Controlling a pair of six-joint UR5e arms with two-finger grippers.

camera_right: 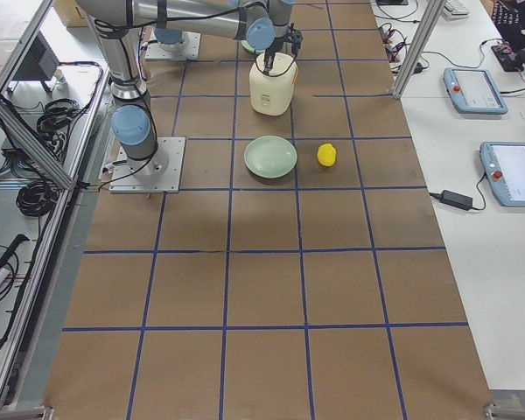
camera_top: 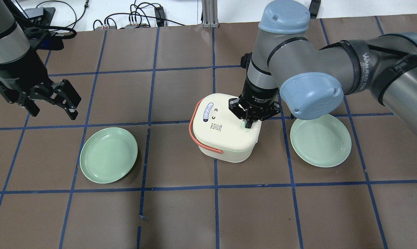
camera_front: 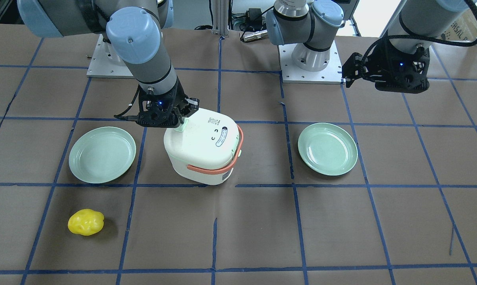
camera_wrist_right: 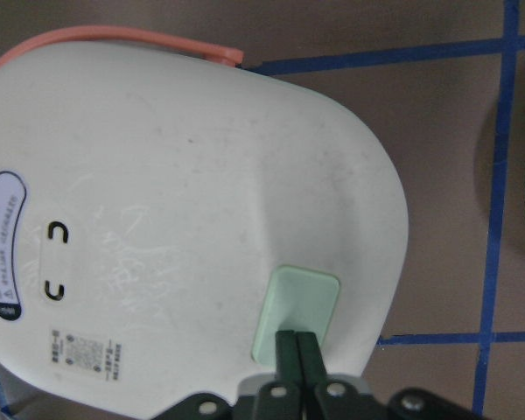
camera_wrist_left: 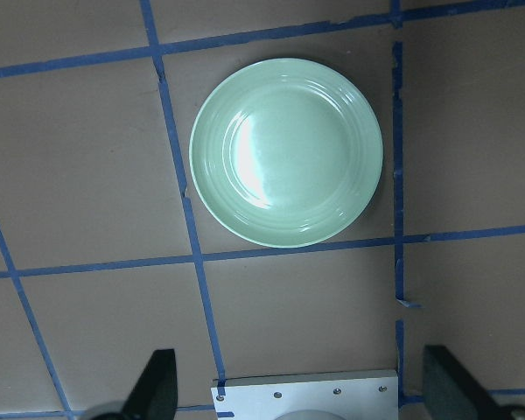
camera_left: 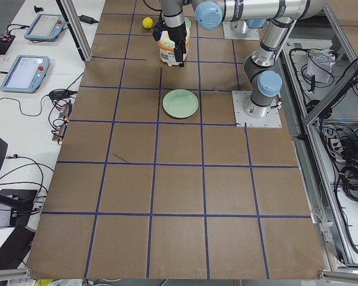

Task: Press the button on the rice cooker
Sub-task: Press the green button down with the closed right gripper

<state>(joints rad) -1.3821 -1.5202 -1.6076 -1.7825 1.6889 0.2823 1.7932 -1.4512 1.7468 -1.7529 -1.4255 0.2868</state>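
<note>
Hovering over the lid: the right gripper (camera_wrist_right: 296, 339) points straight down, its two fingers pressed together into a single blunt tip with nothing between them.
Cooker: the rice cooker (camera_top: 225, 138) sits mid-table between two mint plates, lid shut, with the salmon handle band (camera_top: 194, 129) on the side towards the left arm.
Button: a mint-green tab (camera_wrist_right: 302, 302) is set into the lid on the side away from the handle, facing the right-hand plate (camera_top: 345, 138).
Tip against button: from the wrist camera the joined fingers sit over one end of the tab, by the lid's edge. Most of the tab stretches away from them alongside the lid's edge.
Long axis: the tab runs alongside the lid's edge, in line with the fingers as the wrist camera sees them.
Contact: I cannot tell whether the tip already bears on the tab or stops just short.
Next move, as I judge it: a short push straight down, perhaps nudged along the lid's edge to land squarely on the tab.
Nearer arm: the right, plainly.
Other arm: the left gripper (camera_top: 53, 105) hangs spread wide and holds nothing. It is well apart from the cooker, beyond the left-hand plate (camera_top: 87, 162).
</note>
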